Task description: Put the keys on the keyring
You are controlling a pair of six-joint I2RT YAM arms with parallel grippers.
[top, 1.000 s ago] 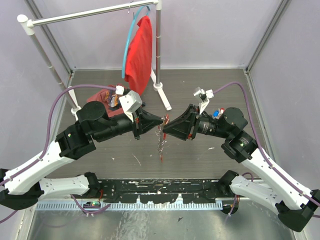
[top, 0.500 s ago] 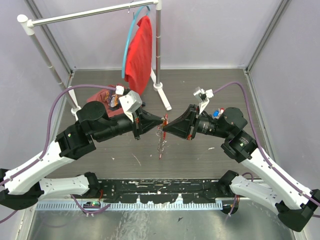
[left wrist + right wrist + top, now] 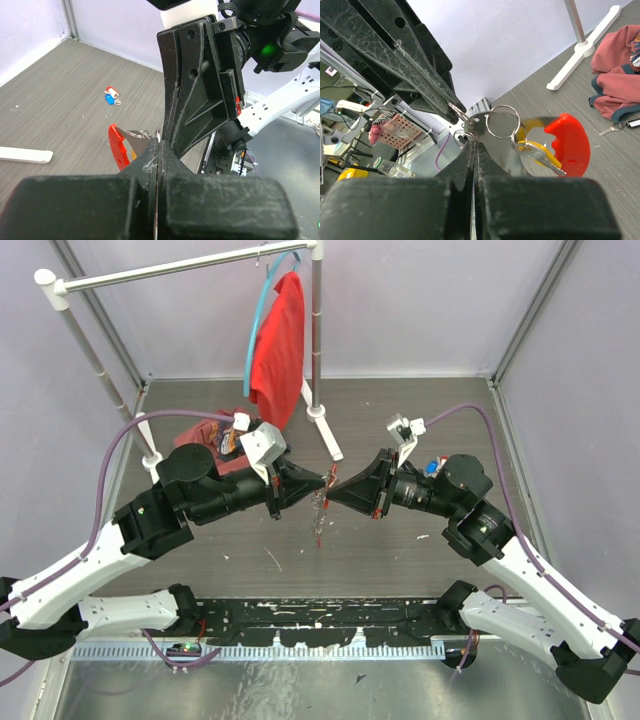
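Note:
My two grippers meet tip to tip above the middle of the table. The left gripper (image 3: 322,483) (image 3: 158,142) is shut on a thin wire loop of the keyring (image 3: 502,121). The right gripper (image 3: 333,487) (image 3: 472,145) is shut on the lower edge of the same bunch, by a small ring and a flat silver plate. A yellow-headed key (image 3: 536,150) and the red tag (image 3: 568,142) (image 3: 117,147) hang from the ring. Two loose keys, one red-headed and one blue-headed (image 3: 111,96) (image 3: 437,464), lie on the table near the right arm.
A clothes rack (image 3: 180,268) with a red cloth (image 3: 278,350) stands at the back, its white foot (image 3: 582,50) on the floor. A maroon garment (image 3: 620,95) (image 3: 205,435) lies behind the left arm, a silver key (image 3: 610,130) beside it.
The right gripper's jaws have closed onto the bunch. Both grippers and the hanging red tag are in nearly the same place as before.

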